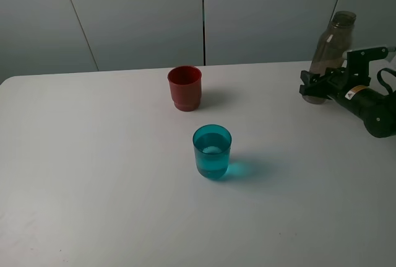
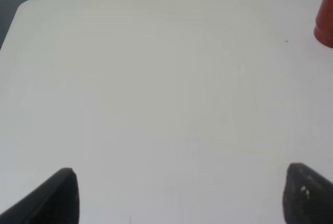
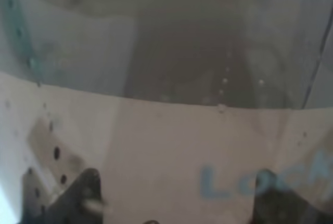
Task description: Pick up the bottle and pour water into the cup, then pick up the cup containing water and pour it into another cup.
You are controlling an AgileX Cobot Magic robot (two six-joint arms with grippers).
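While clamped low on its body by right gripper (image 1: 312,88), bottle (image 1: 332,38): near upright, far right of table (image 1: 93,174); cannot tell whether base touches table. Teal cup (image 1: 212,150): table centre, upright, water inside. Red cup (image 1: 184,87): upright, behind teal cup, apart from it. Left gripper (image 2: 179,195): fingers spread wide, nothing between them, above bare table.

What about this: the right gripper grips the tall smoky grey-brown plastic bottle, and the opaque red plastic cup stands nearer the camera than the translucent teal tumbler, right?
Not quite. In the exterior high view the red cup stands farther from the camera than the teal tumbler, behind it. The right gripper does grip the bottle.
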